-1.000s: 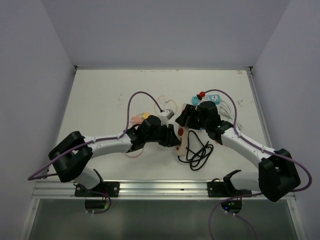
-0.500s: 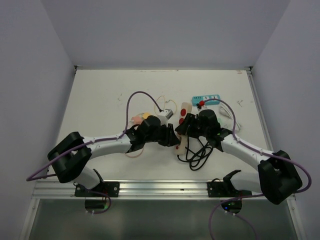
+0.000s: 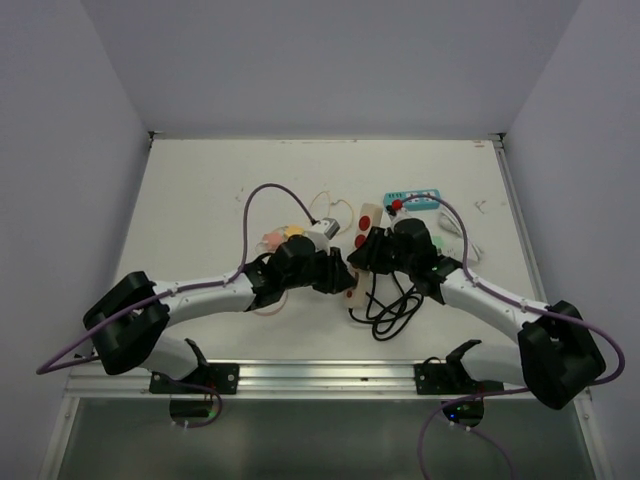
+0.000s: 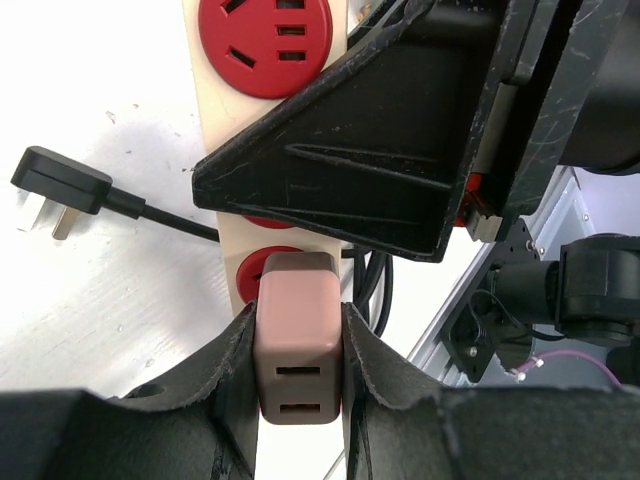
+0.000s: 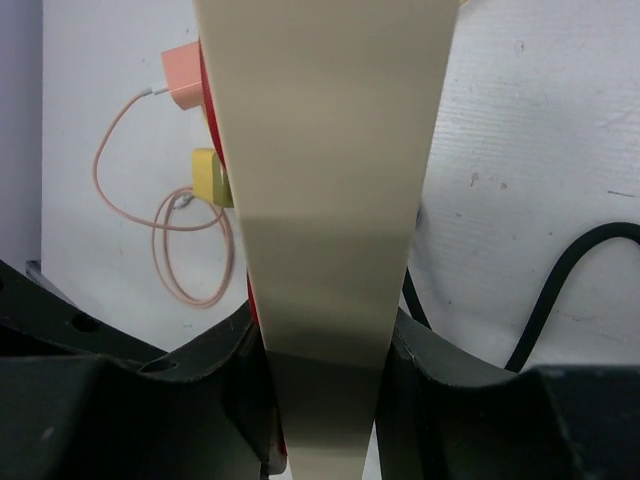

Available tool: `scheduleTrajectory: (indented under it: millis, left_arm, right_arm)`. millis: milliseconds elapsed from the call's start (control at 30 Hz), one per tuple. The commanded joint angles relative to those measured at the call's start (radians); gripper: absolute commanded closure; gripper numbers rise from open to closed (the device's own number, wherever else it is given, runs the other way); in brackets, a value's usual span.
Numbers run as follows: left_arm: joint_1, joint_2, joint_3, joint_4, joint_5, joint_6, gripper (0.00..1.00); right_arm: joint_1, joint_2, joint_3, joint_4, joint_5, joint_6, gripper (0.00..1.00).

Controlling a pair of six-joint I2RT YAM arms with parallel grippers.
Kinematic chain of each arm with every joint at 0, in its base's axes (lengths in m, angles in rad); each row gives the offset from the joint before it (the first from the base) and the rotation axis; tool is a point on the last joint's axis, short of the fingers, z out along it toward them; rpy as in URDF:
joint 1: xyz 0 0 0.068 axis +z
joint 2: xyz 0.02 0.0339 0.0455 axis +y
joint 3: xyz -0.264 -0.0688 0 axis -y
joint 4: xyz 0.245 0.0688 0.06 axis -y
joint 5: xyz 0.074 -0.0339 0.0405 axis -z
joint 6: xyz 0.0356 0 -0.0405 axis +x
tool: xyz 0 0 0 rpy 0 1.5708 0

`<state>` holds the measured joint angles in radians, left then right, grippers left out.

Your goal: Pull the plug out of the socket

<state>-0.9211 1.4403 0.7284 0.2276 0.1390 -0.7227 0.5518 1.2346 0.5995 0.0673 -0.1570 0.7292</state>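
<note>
A cream power strip (image 3: 365, 222) with red sockets is held up above mid-table. In the left wrist view its body (image 4: 215, 130) runs upward, and a pink plug block (image 4: 298, 350) sits against a red socket (image 4: 248, 280). My left gripper (image 4: 300, 335) is shut on the pink plug, with a finger (image 4: 232, 375) on each side. My right gripper (image 5: 325, 385) is shut on the strip (image 5: 325, 150), with one finger on its socket face and the other on its back. In the top view the left gripper (image 3: 338, 275) and right gripper (image 3: 366, 250) meet over the strip, and the plug is hidden.
A coiled black cable (image 3: 388, 305) lies just right of the strip, its loose black plug (image 4: 62, 185) on the table. A teal power strip (image 3: 414, 197) is at the back right. A pink charger (image 5: 180, 65), its thin cable and a yellow piece (image 5: 210, 175) lie left.
My right gripper has moved from beside the teal strip toward the near edge and onto the cream strip. My left arm has shifted a little to the left, still at the plug.
</note>
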Motion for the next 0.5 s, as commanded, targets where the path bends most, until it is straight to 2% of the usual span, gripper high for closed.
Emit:
scheduleTrajectory:
  millis: [0, 167, 467]
  left_arm:
    - [0.021, -0.116, -0.006, 0.09, -0.095, -0.006, 1.0]
    - [0.048, -0.201, -0.032, 0.026, -0.099, -0.007, 1.0]
    - [0.117, -0.342, -0.076, -0.111, -0.075, 0.014, 1.0]
  right_arm:
    - [-0.01, -0.012, 0.017, -0.139, 0.183, -0.136, 1.0]
    - [-0.01, 0.04, 0.034, -0.25, 0.336, -0.229, 1.0]
    - [-0.013, 0.101, 0.066, -0.311, 0.39, -0.246, 1.0]
